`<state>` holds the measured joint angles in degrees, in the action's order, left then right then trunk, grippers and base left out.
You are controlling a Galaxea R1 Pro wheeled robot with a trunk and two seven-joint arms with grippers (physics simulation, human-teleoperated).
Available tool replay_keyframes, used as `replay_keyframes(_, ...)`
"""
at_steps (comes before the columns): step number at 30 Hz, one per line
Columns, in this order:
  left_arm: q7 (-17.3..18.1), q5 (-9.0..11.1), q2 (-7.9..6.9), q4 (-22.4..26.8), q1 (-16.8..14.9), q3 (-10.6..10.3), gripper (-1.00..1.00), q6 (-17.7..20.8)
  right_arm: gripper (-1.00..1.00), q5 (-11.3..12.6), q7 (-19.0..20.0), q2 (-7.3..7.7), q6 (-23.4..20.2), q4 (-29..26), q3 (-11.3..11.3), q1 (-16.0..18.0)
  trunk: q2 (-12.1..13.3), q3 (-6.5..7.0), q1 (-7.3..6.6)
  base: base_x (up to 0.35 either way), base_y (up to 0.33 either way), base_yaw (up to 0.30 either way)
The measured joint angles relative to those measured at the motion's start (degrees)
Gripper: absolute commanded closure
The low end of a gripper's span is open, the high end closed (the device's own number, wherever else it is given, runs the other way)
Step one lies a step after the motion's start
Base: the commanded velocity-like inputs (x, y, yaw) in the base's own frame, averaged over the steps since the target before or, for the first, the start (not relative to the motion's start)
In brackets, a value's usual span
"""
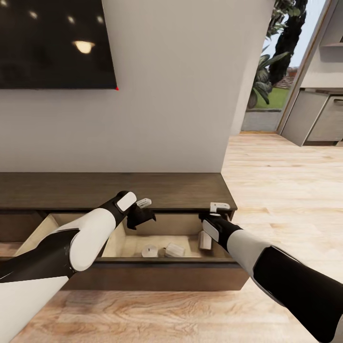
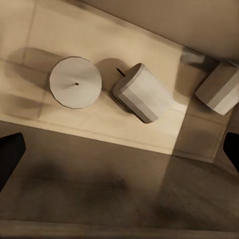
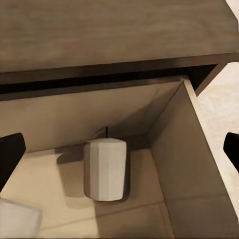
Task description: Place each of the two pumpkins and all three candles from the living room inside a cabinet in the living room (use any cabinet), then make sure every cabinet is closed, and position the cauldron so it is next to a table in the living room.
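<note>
1. The cabinet runs along the grey wall below the black TV; its right-hand drawer is pulled out toward the robot, showing a pale beige interior
2. Three candles lie inside that drawer. One stands upright, seen in the left wrist view as a round top with a tiny wick
3. A second candle lies tipped on its side just right of the upright one, close beside it
4. The third candle lies on its side in the far right corner of the drawer, near the side wall; the right wrist view shows it there with its wick toward the drawer's back wall
5. The left gripper hangs over the left part of the open drawer, above the first two candles, its dark fingers spread apart and holding nothing
6. The right gripper sits over the drawer's right end, just above the corner candle; its fingertips show at the far edges of the right wrist view, wide apart, with nothing between them
7. Light wood plank floor spreads to the right, toward a glass door and greenery outside
</note>
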<state>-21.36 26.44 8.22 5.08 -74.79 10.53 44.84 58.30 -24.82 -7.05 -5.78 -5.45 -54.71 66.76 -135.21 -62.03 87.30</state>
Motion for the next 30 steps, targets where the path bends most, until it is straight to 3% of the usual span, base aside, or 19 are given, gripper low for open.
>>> replay_keyframes(5, 0.0, 0.0, -0.05, 0.06, -0.02, -0.07, -1.0, 0.0, -1.0, -0.08, 0.16, 0.06, -0.44, -0.11, 0.15, 0.0, 0.0, 0.0, 0.0, 0.0, 0.0, 0.0)
replay_keyframes(30, -0.07, 0.03, 0.06, -0.04, 0.0, -0.25, -1.0, -0.26, -1.0, -0.11, 0.16, 0.24, -0.99, -0.14, 0.33, 0.0, 10.01, 4.48, -5.49, 0.0, 0.0, 0.0)
